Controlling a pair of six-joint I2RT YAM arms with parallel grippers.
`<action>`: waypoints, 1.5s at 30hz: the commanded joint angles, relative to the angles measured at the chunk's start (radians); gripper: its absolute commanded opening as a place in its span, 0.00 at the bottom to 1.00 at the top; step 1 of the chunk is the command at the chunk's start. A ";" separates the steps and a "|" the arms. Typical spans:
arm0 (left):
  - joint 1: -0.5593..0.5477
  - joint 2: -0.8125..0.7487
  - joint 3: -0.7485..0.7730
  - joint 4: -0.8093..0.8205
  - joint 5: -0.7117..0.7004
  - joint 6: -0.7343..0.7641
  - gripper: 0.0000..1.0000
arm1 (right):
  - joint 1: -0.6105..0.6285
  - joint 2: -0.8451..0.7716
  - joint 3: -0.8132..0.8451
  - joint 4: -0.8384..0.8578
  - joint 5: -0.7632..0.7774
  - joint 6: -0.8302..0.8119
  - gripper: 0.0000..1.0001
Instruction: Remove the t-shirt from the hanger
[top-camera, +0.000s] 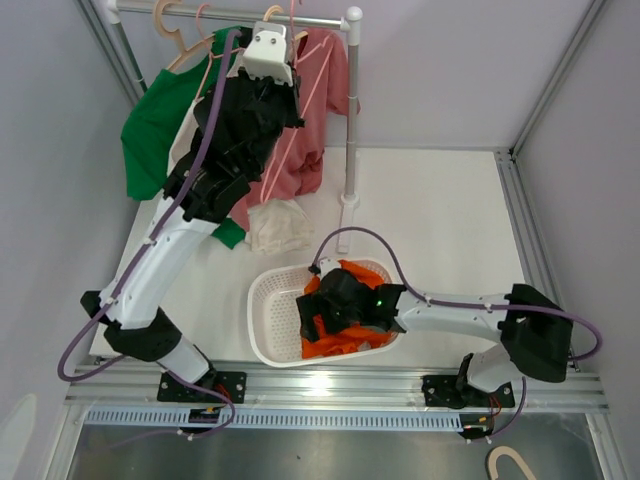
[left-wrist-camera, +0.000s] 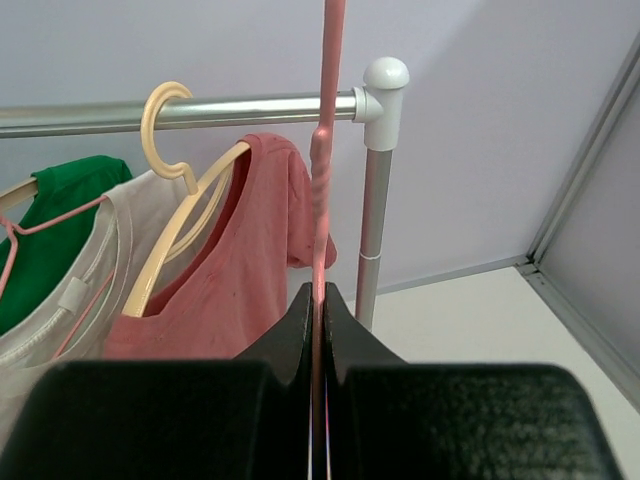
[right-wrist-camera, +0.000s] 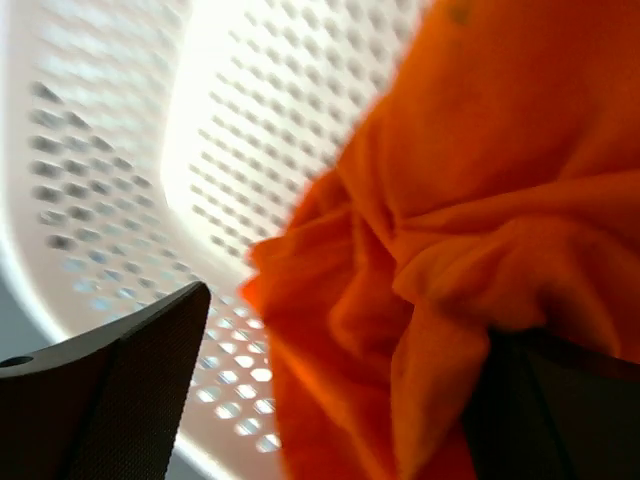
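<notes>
My left gripper (top-camera: 275, 45) is raised at the clothes rail and shut on a thin pink hanger (left-wrist-camera: 328, 150), whose wire runs straight up between the closed jaws (left-wrist-camera: 320, 300). The hanger's pink bars show in the top view (top-camera: 318, 75) with no shirt on them. An orange t-shirt (top-camera: 355, 270) lies crumpled in the white basket (top-camera: 265, 310). My right gripper (top-camera: 325, 310) is down in the basket, open, with the orange cloth (right-wrist-camera: 430, 220) bunched between its spread fingers (right-wrist-camera: 350, 320).
A salmon shirt (left-wrist-camera: 240, 270) hangs on a cream hanger (left-wrist-camera: 165, 110) on the rail (left-wrist-camera: 250, 108), with a white shirt (left-wrist-camera: 90, 290) and a green shirt (top-camera: 155, 120) to its left. The rack post (top-camera: 350, 120) stands at the right. A cream cloth (top-camera: 278, 225) hangs low.
</notes>
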 joint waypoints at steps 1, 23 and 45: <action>0.026 0.032 0.056 0.016 0.014 0.048 0.01 | 0.001 -0.103 0.092 -0.037 0.159 -0.029 0.99; 0.167 0.314 0.246 0.096 0.144 0.040 0.01 | -0.056 -0.606 0.172 -0.177 0.417 -0.094 0.83; 0.200 0.380 0.194 0.084 0.248 -0.029 0.23 | -0.068 -0.682 0.152 -0.205 0.429 -0.095 0.86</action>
